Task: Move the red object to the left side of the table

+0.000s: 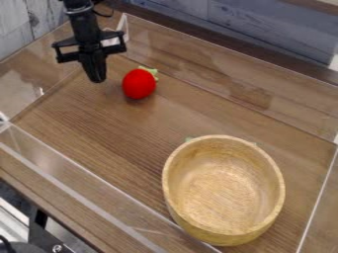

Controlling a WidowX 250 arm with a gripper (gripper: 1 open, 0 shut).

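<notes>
The red object is a small round toy fruit with a bit of green on top, resting on the brown wood-grain table in its far left part. My gripper hangs just to its left, pointing down, jaws shut with nothing between them. A narrow gap separates the fingertips from the fruit, and they do not touch it.
A large light wooden bowl sits at the near right of the table. Clear acrylic walls border the tabletop on all sides. Bare wood lies between the fruit and the bowl.
</notes>
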